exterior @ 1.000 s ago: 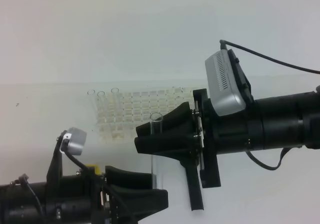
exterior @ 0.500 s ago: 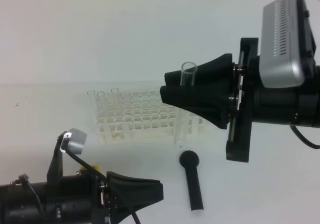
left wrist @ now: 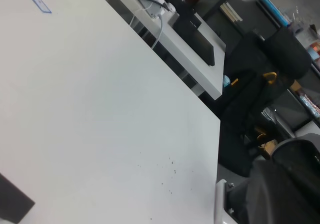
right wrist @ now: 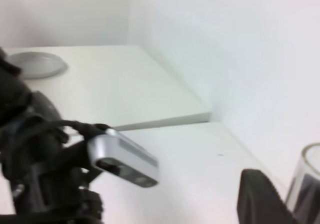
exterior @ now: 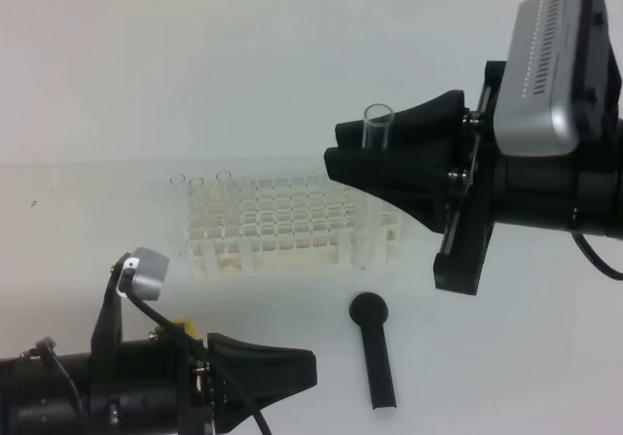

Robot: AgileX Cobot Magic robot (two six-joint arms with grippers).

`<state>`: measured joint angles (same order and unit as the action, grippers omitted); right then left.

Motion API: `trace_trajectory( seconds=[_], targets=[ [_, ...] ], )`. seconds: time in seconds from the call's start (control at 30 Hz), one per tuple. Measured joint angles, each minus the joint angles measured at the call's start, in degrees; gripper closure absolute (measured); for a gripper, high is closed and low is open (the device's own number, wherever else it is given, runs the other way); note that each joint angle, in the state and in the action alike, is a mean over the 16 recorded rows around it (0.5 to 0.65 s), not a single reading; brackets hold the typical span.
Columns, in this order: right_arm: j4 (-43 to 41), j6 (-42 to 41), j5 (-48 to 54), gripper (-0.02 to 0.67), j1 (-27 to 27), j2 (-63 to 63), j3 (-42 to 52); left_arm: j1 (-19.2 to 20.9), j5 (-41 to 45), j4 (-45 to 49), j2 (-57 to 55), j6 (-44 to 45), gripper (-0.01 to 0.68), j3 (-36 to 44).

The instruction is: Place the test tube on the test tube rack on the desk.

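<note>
The desk (exterior: 97, 289) is plain white, with a few tiny dark specks near its left edge. Toward the back edge stands the test tube rack (exterior: 292, 226), white to pale cream, its top a grid of small square holes. The test tube (exterior: 377, 126) is clear glass, almost colourless. Both the right gripper (exterior: 336, 163) and the left gripper (exterior: 310, 369) are matt black. Each wrist camera (exterior: 555, 70) has a silver-grey casing, the larger one patterned with rows of fine slots. Near the front edge lies a black round-headed stick (exterior: 375, 349). A spot of yellow (exterior: 178, 326) shows behind the left arm.
</note>
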<state>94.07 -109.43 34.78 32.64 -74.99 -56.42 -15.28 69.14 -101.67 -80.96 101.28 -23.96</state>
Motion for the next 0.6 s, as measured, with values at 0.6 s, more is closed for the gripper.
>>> trace_trajectory(
  seconds=[0.6],
  targets=[
    [-0.01, 0.84, -3.26, 0.529, 0.00, 0.00, 0.00, 0.01, 0.10, 0.88, -0.03, 0.04, 0.674, 0.00]
  ],
)
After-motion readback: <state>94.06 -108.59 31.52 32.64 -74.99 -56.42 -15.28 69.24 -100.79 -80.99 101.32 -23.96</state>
